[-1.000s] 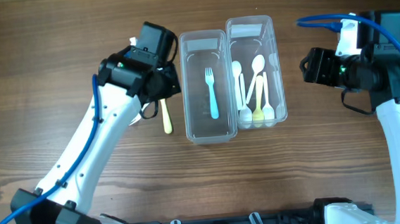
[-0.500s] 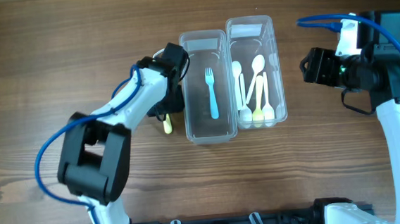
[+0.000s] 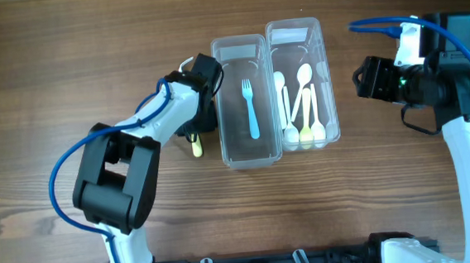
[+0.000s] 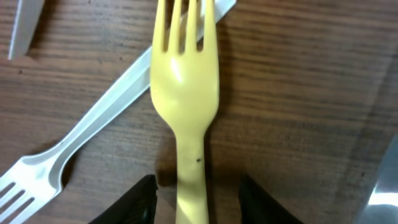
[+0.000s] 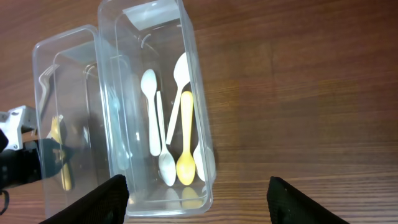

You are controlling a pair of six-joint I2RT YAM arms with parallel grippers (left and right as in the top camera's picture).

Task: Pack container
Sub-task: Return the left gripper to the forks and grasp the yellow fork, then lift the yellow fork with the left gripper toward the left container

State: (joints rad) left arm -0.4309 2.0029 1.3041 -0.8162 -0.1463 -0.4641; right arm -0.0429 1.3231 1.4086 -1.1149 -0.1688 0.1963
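Two clear containers stand side by side. The left one (image 3: 218, 99) holds a blue fork (image 3: 249, 110). The right one (image 3: 329, 83) holds several white spoons and a yellow spoon (image 5: 185, 143). A yellow fork (image 4: 185, 81) lies on the table left of the containers, its handle end showing in the overhead view (image 3: 195, 147). My left gripper (image 4: 196, 186) is open, low over the fork, one finger on each side of the handle with gaps between. My right gripper (image 5: 198, 186) is open and empty, above the table right of the spoon container (image 5: 202, 124).
A clear plastic fork (image 4: 93, 118) lies slantwise under the yellow fork's tines. Another clear utensil piece (image 4: 25, 25) lies at the top left. The fork container's wall (image 4: 385, 180) stands close on the right of my left gripper.
My left arm has swung in and come down over the yellow fork beside the fork container, covering most of it from above. The right arm has not moved.
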